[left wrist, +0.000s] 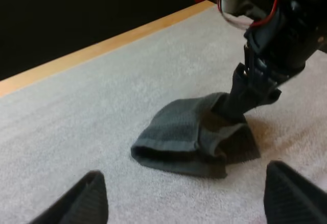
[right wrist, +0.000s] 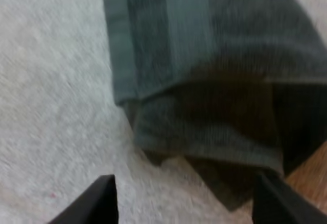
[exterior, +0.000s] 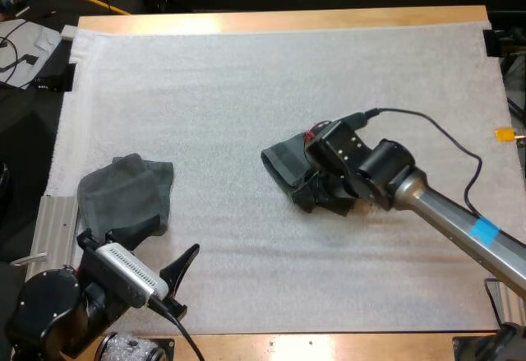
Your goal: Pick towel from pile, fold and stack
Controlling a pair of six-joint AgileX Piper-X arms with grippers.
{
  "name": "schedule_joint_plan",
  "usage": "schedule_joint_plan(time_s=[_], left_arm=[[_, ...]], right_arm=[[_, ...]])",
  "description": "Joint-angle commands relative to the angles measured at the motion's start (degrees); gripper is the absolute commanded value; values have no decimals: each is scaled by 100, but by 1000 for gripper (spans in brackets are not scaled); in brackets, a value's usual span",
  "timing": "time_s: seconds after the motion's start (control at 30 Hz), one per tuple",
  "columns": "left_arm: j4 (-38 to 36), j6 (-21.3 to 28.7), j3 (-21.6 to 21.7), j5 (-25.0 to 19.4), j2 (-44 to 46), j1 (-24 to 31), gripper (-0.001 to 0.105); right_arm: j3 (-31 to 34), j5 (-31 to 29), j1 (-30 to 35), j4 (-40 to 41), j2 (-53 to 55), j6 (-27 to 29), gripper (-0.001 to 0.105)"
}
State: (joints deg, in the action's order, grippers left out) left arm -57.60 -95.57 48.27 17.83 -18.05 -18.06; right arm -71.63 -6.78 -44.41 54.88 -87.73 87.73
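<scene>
Nearest, left gripper (exterior: 136,250) hangs w/ jaws wide, holding nothing, just short of the rumpled towel (exterior: 123,196) at the near-left edge of the mat (exterior: 246,90); prob. kept clear so it won't snag. Further out, mid-mat, right gripper (exterior: 316,192) sits low at the half-folded towel (exterior: 283,164), jaws spread over its loose edge, not pinching; looks set to take a corner for the fold. Desk (exterior: 271,20) rim beyond.

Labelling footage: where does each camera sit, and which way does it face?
High: behind both arms, facing forward and down over the mat; shows left hand, right hand.
Left wrist: on left arm, facing across at the folded towel and right hand; own fingers apart.
Right wrist: on right arm, facing down; own fingers apart.
Shared: the folded towel.
</scene>
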Motion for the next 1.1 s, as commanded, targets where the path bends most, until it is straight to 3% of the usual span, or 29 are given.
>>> schedule_joint_plan(time_s=[0.0, 0.33, 0.67, 0.73, 0.9, 1.07], left_arm=[[-189, -51, 45, 33, -55, -12, 61], [-977, -84, 44, 40, -11, -12, 61], [-1185, -120, 29, 106, -8, -18, 62], [-1215, -118, 35, 129, -17, -20, 62], [-1264, -103, 37, 165, -26, -17, 62], [-1268, -93, 34, 187, -29, -18, 62]], right_arm=[[239, 76, -14, -109, -150, -108, 54], [471, 131, -57, -880, -1044, -345, 55], [410, -5, -57, -1407, -1524, -540, 52], [393, -102, -63, -1437, -1556, -560, 42], [351, -309, -73, -1462, -1511, -563, 3], [298, -561, -80, -1350, -1190, -394, 0]])
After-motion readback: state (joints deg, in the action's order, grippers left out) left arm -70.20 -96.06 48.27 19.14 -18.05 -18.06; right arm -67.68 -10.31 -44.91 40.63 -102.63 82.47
